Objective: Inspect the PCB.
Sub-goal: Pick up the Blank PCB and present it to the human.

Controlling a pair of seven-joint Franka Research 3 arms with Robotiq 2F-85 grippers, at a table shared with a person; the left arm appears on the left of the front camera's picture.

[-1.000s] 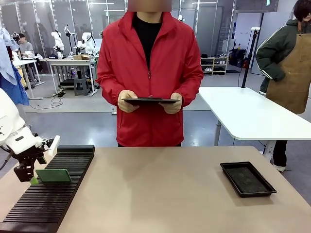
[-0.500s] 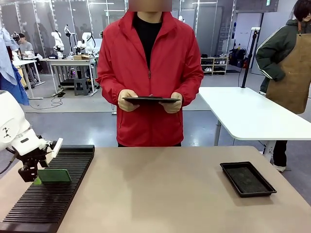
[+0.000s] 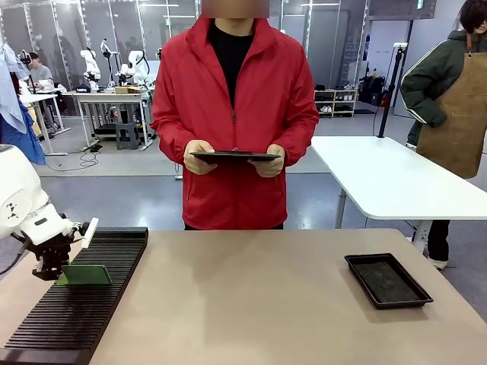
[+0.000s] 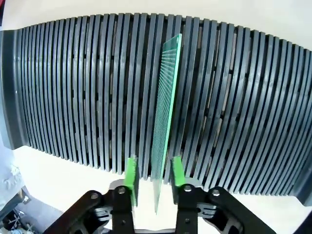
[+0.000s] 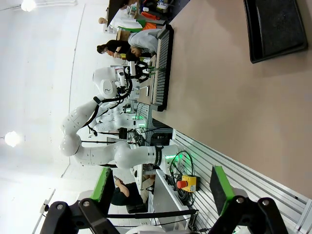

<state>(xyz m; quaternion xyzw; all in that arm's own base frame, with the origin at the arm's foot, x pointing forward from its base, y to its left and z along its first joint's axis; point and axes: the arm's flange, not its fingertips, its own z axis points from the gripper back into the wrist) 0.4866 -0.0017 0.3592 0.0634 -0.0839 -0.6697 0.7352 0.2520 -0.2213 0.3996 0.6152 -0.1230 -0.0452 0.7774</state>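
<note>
slotted rack point(image 4: 73, 87) holds pcb point(image 4: 165, 107) upright; wrist view shows left hand point(image 4: 154, 170) unclosed around it.

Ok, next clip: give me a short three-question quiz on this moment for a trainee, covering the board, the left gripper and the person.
1. True or false: the PCB lies flat in the shallow black tray.
2. The left gripper has its green pads: A) pressed tight on the board; B) on either side of the board's edge, with gaps visible; C) over bare table.
3. What does the person in the red jacket hold?

Key:
1. False: it stands on edge in the slotted black rack.
2. B.
3. A dark tablet, in both hands.
</note>
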